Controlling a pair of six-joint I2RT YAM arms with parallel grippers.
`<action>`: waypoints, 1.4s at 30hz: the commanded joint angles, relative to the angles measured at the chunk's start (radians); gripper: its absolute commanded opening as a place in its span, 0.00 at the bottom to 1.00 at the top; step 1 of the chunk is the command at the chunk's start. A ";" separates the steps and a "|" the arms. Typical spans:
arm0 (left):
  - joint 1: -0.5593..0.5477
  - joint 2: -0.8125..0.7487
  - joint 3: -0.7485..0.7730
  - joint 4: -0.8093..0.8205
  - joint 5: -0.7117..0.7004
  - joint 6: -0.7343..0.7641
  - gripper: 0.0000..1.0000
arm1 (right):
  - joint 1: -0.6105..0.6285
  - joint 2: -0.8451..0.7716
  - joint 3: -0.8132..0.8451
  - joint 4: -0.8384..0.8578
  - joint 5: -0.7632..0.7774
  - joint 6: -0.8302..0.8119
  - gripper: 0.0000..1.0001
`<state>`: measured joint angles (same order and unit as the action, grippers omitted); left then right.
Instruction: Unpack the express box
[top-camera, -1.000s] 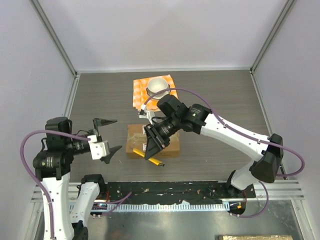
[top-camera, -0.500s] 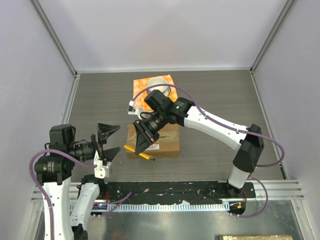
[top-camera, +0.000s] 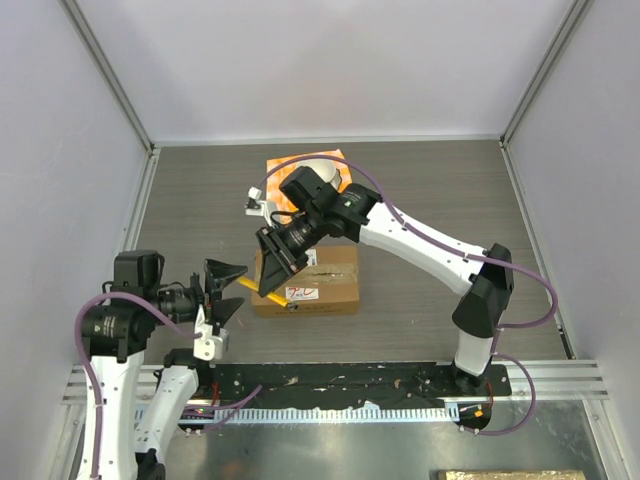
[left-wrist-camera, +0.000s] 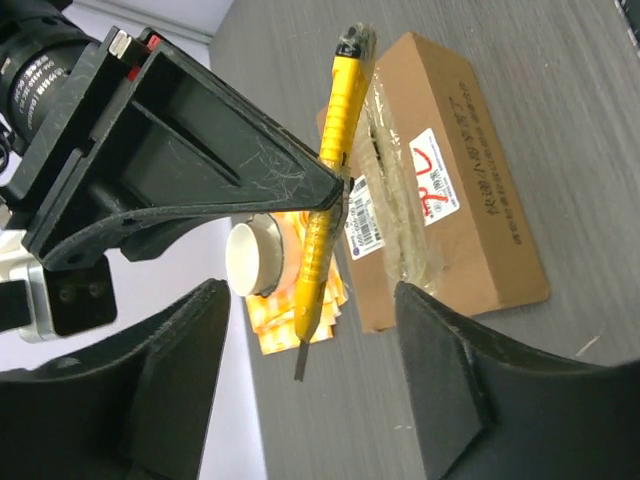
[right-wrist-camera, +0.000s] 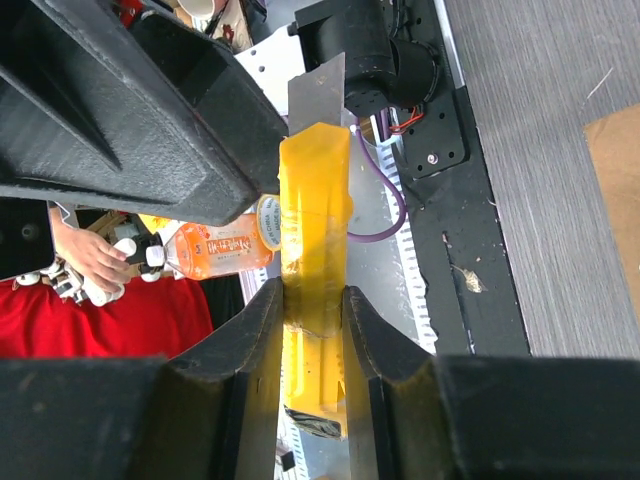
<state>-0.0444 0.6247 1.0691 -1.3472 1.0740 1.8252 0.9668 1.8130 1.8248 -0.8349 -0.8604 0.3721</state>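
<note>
Bench (top-camera: 430, 190), near left: left claw (top-camera: 240, 285) with jaws spread wide, empty. Right claw (top-camera: 272, 268) clamped on yellow utility knife (left-wrist-camera: 335, 150) by the near-left corner of express box (top-camera: 325, 285). Box lies flat mid-bench, taped, labels up. Beyond it: white cup (left-wrist-camera: 250, 258) on orange cloth (top-camera: 280, 170).

express box (left-wrist-camera: 470, 210): matt brown cardboard
tape (left-wrist-camera: 385, 140): glossy, wrinkled
utility knife (left-wrist-camera: 335, 130): yellow plastic
blade (right-wrist-camera: 316, 95): dull grey metal
right gripper fingers (left-wrist-camera: 220, 150): matt black plastic, scratched
table (top-camera: 200, 200): matt wood grain

brown taped express box (top-camera: 318, 282) flat on the table, white label up, closed
</note>
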 joint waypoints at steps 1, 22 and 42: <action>-0.003 0.041 0.003 -0.311 0.010 0.058 0.60 | 0.024 -0.024 0.008 0.034 -0.028 0.034 0.01; -0.055 0.179 0.118 -0.313 -0.036 -0.062 0.00 | 0.066 -0.017 0.099 0.005 -0.028 0.028 0.02; -0.058 0.095 -0.232 1.488 0.126 -2.239 0.00 | 0.049 -0.641 -0.258 0.266 0.673 -0.403 1.00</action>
<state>-0.1085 0.6819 0.8436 -0.3897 1.2270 0.1066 1.0100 1.3186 1.6627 -0.6914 -0.1654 0.0227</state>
